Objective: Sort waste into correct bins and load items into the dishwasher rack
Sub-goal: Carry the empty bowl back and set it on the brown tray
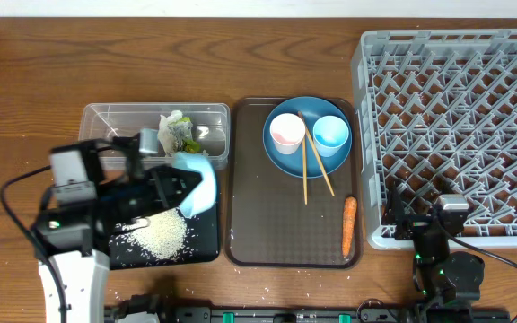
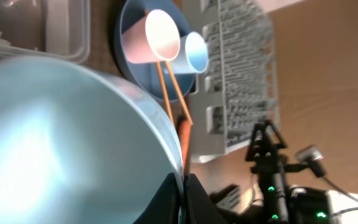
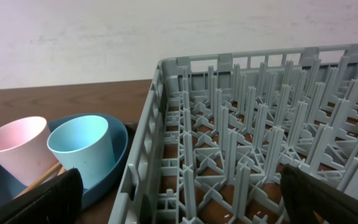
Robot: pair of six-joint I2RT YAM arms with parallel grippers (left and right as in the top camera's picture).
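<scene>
The left arm [image 1: 72, 235] hides much of the black tray [image 1: 206, 240].

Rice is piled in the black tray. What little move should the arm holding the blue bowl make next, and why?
Probably lift the bowl away from the black tray and set it down on the brown tray. The left pincer is shut on its rim, the bowl looks empty inside, and the rice already lies in the tray.

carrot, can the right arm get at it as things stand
Probably yes: the carrot lies uncovered at the brown tray's right edge, and the right gripper, open and empty, sits close by at the dishwasher rack's near corner.
</scene>
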